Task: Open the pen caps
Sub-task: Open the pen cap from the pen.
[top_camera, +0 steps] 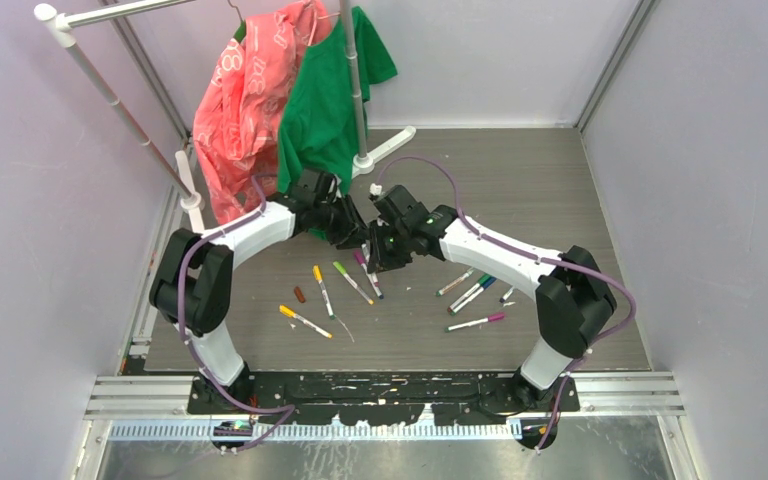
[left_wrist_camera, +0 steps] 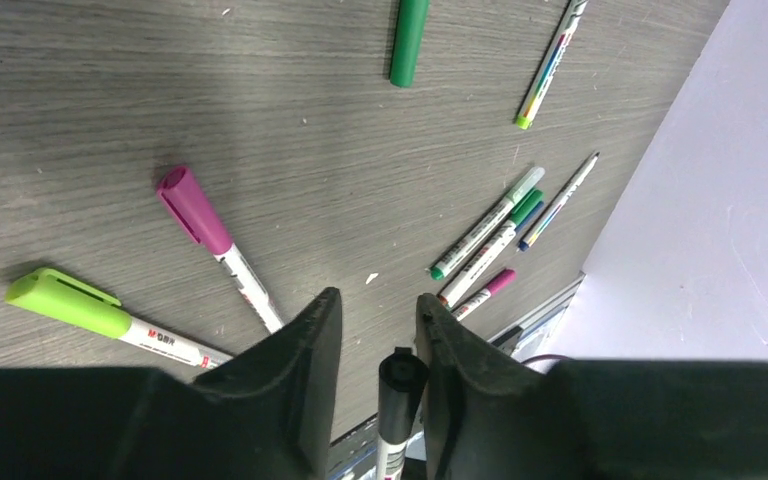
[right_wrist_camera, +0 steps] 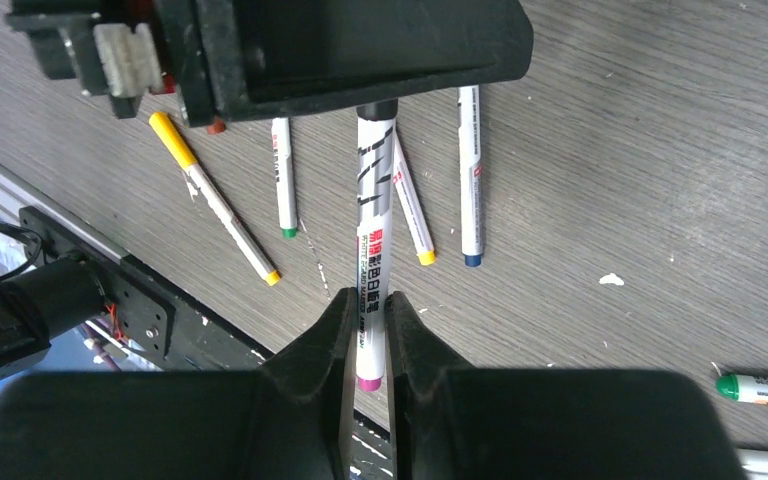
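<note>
My right gripper (right_wrist_camera: 370, 298) is shut on the lower barrel of a white pen (right_wrist_camera: 374, 220) with a magenta end, holding it above the table. The pen's black cap (left_wrist_camera: 401, 375) sits between the fingers of my left gripper (left_wrist_camera: 378, 300). It touches one finger (left_wrist_camera: 450, 340), and a gap shows to the other, so those jaws stand open around it. In the top view both grippers meet at mid-table, left gripper (top_camera: 356, 236) against right gripper (top_camera: 378, 252). Capped pens lie below them: magenta (left_wrist_camera: 195, 210), lime (left_wrist_camera: 65, 303), yellow (top_camera: 305, 321).
A small brown cap (top_camera: 300, 294) lies loose at the left. Several more pens (top_camera: 472, 290) lie to the right near the right arm. A clothes rack (top_camera: 358, 90) with pink and green shirts (top_camera: 290, 110) stands at the back. Walls close in both sides.
</note>
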Robot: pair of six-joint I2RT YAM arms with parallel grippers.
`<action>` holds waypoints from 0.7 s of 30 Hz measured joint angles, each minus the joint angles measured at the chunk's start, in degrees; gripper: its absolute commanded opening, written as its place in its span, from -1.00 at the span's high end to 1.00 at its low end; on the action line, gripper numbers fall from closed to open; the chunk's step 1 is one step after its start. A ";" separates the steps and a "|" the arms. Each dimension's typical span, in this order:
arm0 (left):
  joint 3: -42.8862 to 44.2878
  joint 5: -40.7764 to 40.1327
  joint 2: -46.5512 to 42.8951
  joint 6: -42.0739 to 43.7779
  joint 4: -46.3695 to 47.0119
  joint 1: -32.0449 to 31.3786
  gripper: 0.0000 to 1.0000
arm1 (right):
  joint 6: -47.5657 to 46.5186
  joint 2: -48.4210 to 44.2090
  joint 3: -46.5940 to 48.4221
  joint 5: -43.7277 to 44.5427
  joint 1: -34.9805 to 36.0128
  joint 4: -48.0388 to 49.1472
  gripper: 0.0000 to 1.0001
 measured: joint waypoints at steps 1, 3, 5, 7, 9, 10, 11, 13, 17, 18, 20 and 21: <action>0.04 -0.07 0.07 -0.15 0.00 -0.04 0.50 | 0.00 -0.26 0.02 -0.04 0.02 -0.02 0.97; 0.35 -0.20 0.28 -0.48 0.00 -0.20 0.72 | 0.00 -0.46 0.02 -0.11 0.02 -0.04 0.98; 0.55 -0.22 0.35 -0.74 0.02 -0.33 0.99 | 0.00 -0.50 0.02 -0.17 0.02 -0.07 0.97; 0.70 -0.28 0.37 -0.44 -0.02 -0.37 1.00 | -0.02 -0.55 0.02 -0.17 0.02 -0.17 0.98; 0.83 -0.31 0.42 -0.50 -0.02 -0.44 1.00 | -0.02 -0.57 0.02 -0.17 0.02 -0.26 0.98; 0.85 -0.28 0.42 -0.50 0.02 -0.48 1.00 | -0.02 -0.63 0.02 -0.17 0.02 -0.26 0.93; 0.85 -0.26 0.42 -0.52 0.04 -0.50 1.00 | -0.02 -0.66 0.02 -0.20 0.02 -0.26 0.83; 0.85 -0.11 0.42 -0.63 0.22 -0.55 1.00 | -0.02 -0.76 0.00 -0.22 0.02 -0.24 0.57; 0.46 0.74 0.39 -1.22 1.92 -0.55 1.00 | 0.04 -0.79 0.00 -0.42 -0.09 0.28 0.37; 0.22 0.90 0.39 -1.57 2.56 -0.55 1.00 | 0.02 -0.79 0.00 -0.59 -0.11 0.52 0.36; -0.22 1.16 0.39 -2.05 3.61 -0.50 1.00 | 0.04 -0.79 -0.02 -1.09 -0.28 0.98 0.35; -0.46 1.33 0.39 -2.34 4.26 -0.48 1.00 | 0.07 -0.79 -0.07 -1.29 -0.44 1.11 0.35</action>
